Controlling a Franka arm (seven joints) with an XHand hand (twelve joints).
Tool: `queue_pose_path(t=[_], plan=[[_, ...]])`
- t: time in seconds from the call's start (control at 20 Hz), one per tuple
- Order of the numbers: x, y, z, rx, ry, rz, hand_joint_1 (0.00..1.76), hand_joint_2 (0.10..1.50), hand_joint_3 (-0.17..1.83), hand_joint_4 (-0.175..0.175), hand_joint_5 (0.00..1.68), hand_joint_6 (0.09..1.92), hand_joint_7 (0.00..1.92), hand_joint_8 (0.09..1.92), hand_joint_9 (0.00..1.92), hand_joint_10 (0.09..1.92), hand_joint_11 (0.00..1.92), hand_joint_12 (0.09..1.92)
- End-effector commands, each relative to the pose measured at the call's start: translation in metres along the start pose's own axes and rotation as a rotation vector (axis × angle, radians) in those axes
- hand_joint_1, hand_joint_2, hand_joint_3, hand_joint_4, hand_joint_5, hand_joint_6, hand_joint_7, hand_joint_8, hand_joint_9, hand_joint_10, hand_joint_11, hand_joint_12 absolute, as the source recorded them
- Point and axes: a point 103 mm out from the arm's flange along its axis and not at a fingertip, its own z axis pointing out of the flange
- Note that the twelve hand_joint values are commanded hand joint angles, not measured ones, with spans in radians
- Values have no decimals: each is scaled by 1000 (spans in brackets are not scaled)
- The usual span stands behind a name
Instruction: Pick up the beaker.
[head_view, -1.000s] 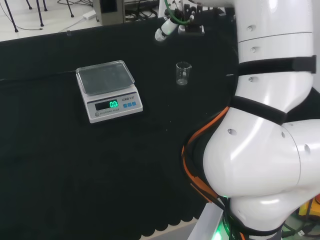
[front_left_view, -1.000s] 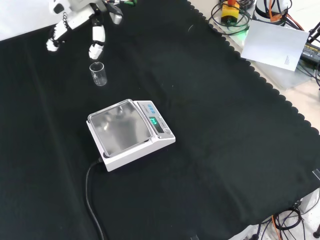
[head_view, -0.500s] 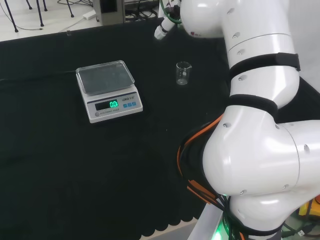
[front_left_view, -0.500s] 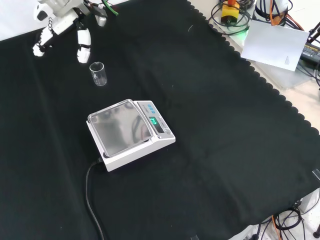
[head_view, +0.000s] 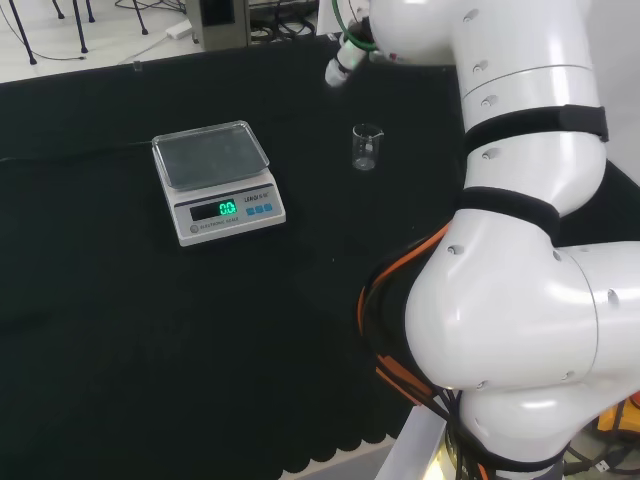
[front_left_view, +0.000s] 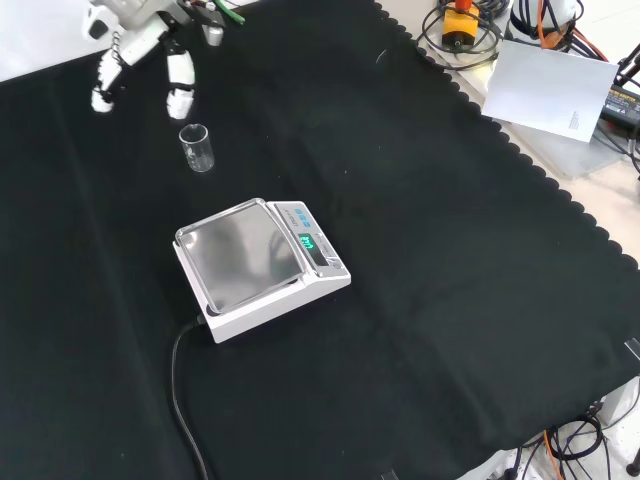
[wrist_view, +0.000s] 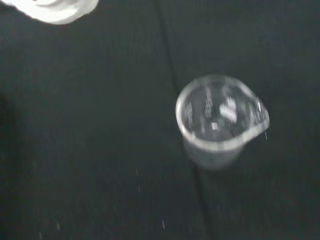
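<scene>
A small clear glass beaker (front_left_view: 197, 148) stands upright on the black cloth, up and left of the scale in the front view. In the head view the beaker (head_view: 366, 146) sits right of the scale, close to the arm's white links. The wrist view looks down into the beaker (wrist_view: 219, 121), which has a pouring lip and looks empty. The hand (front_left_view: 150, 45) hangs above and behind the beaker in the front view, its fingers (front_left_view: 180, 85) straight and spread, apart from the glass. One fingertip (head_view: 340, 66) pokes out past the arm in the head view.
A white digital scale (front_left_view: 262, 266) with a lit green display stands mid-cloth, its black cable (front_left_view: 183, 400) trailing toward the front edge. In the head view the scale (head_view: 215, 180) is left of the beaker. White paper (front_left_view: 552, 88) and cables lie beyond the cloth's scalloped right edge.
The hand swung left in the front view half a second ago, then came back right and now hangs closer to the beaker. The beaker and scale have not moved.
</scene>
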Motion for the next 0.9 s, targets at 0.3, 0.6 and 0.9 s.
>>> queue_pose_path(t=[0.3,0.6,0.9], plan=[[-32,-52,102,225,35,62,768,561,448,28,56,87,0,276,0,807,27,1521],[-26,-47,97,191,20,50,788,551,409,52,0,87,0,87,0,631,24,1515],[-19,-45,86,146,5,46,788,552,393,60,0,87,0,87,0,583,9,1519]])
